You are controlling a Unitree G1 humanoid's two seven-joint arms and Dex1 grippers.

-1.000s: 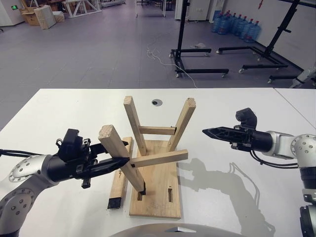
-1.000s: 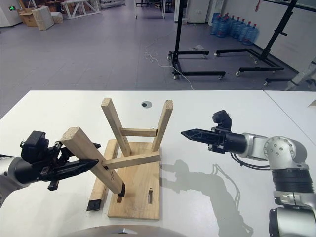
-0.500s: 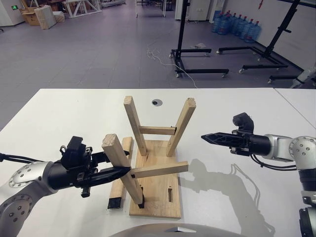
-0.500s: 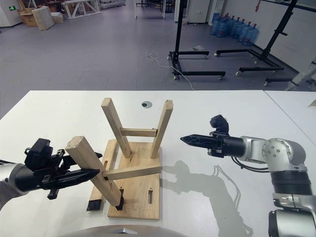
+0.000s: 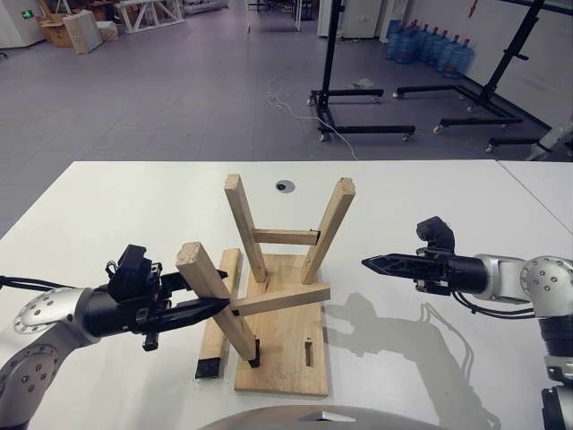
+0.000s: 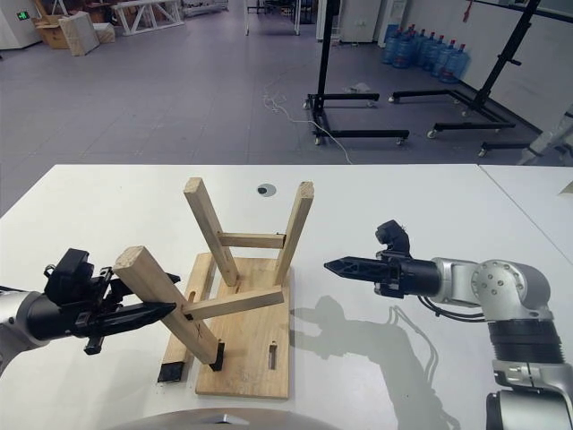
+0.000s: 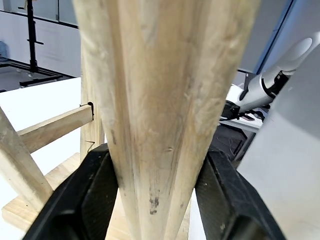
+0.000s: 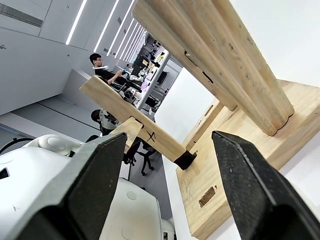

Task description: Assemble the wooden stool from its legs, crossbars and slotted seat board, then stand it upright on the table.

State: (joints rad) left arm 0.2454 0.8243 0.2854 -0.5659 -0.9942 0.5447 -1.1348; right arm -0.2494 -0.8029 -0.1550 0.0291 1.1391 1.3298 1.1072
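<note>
Leg (image 5: 204, 279) lowered toward seat board (image 5: 279, 367), gripped between left jaws.

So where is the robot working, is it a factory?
Probably a big workshop or lab hall, not a home: there is a wide grey floor, black wheeled metal frames, and a row of blue water bottles by the far wall.

My white tabletop (image 5: 116, 206) carries 1 seat board (image 5: 282, 369) lying flat, 1 loose leg (image 5: 213, 345) just beside its left edge, and 1 round hole (image 5: 284, 186) farther back.
</note>
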